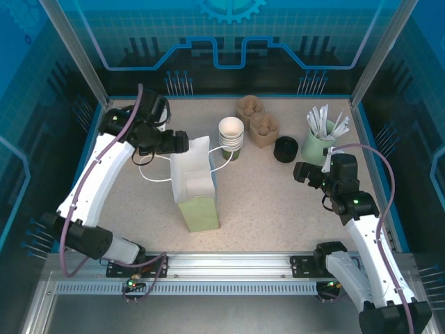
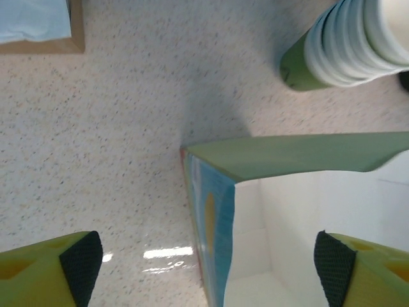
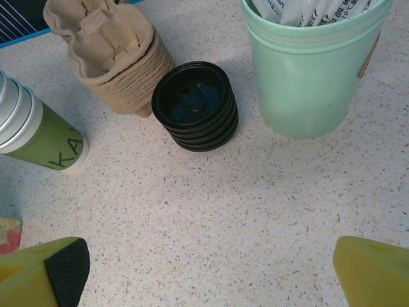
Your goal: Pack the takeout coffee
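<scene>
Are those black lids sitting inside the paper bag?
No, the black lids stand on the table between the cardboard carriers and the pale green cup.

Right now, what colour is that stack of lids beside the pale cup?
Black; the lids show best in the right wrist view.

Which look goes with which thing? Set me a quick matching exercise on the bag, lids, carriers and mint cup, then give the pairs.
Things:
1. bag
2. lids
3. carriers
4. mint cup

Looks:
a. black, stacked
b. holds white sticks
c. top open, white inside
d. tan, nested

Pairs: 1-c, 2-a, 3-d, 4-b
</scene>
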You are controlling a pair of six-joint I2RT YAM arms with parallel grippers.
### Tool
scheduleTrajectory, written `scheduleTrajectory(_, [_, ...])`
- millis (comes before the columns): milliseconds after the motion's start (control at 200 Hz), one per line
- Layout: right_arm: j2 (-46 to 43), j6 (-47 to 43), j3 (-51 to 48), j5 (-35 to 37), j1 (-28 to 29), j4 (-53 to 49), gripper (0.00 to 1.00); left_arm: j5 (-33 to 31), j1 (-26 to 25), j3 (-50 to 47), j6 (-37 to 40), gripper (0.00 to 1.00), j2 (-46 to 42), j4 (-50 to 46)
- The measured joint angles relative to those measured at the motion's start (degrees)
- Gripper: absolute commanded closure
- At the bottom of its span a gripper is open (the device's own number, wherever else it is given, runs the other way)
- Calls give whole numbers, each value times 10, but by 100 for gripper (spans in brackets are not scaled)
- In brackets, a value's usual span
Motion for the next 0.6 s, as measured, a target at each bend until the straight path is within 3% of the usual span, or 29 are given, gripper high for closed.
scheduleTrajectory(80, [0,0,0,4,0,-3,0,-10,-6,0,4,23,7,-8])
scheduleTrajectory(375, [0,0,0,11,0,-7,0,-39,-10,7,20,73,29,-24])
scheduleTrajectory(600, [3,0,0,13,0,-7,0,-43,-10,36,20,90,50,-25])
